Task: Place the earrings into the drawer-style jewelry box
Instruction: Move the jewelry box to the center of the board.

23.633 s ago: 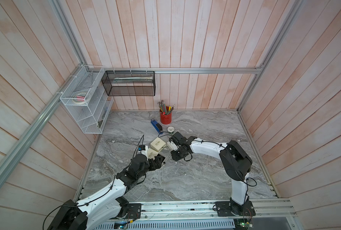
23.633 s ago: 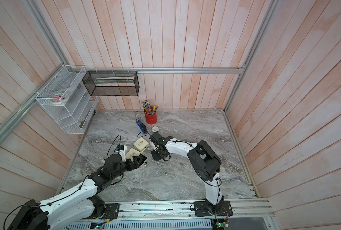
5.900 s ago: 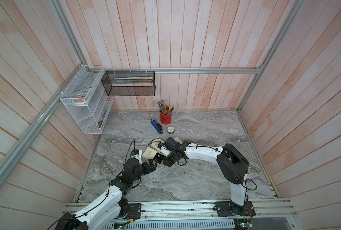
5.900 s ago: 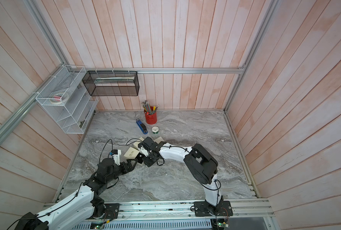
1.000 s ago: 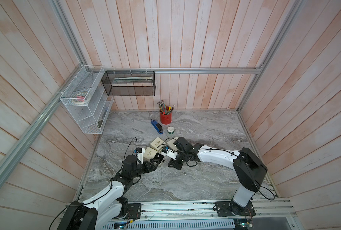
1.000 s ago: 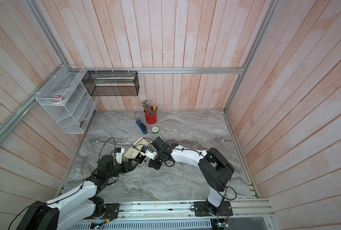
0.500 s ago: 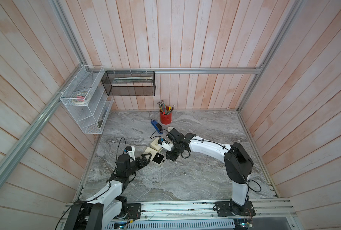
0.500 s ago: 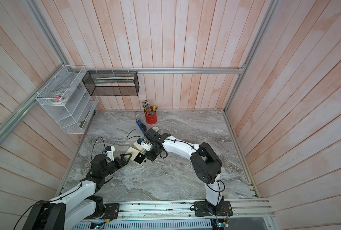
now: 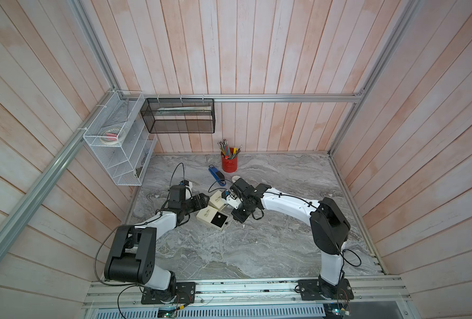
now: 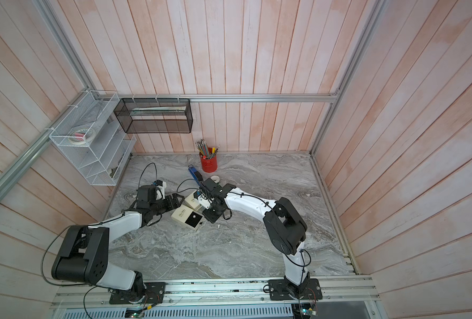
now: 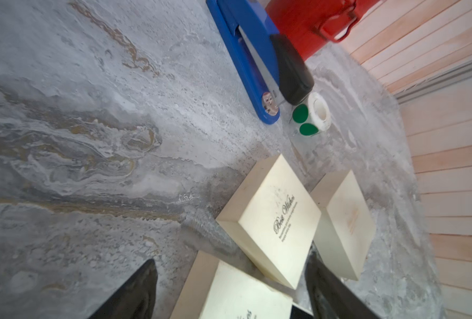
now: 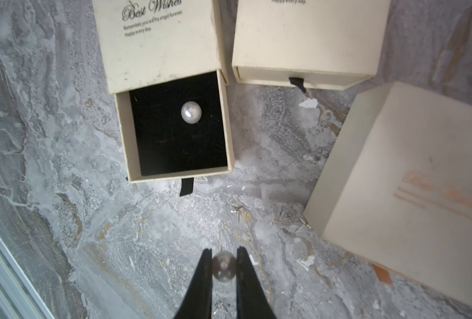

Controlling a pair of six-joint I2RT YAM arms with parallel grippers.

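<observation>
On my far left, the white wire rack hangs on the wall, well apart from the work. Next comes my left gripper. Its jaws stand wide apart on both sides of the cream sleeve of the jewelry box, and I see no grip on it. It looks ready to steady the box, in my judgement.

The drawer of this box is pulled out toward my right arm, with its black ribbon tab lying on the table. One pearl earring already lies on the black lining inside. So I judge about half of the work is done.

Further right, my right gripper is closed on the second earring, a pearl pinched between the two fingertips. It hangs above the bare table, near the open front of the drawer but not yet over it. What is left is to bring this pearl over the lining and let it go. Perhaps the drawer must be pushed in after that.

Around me, a closed box lies just beside the open one, and a third box stands near my right side. Small metal bits lie between me and the drawer, and I cannot tell what they are. The blue stapler, the sticker roll and the red cup are behind, out of the way. Nothing blocks the path, but the drawer's front wall must be cleared.
</observation>
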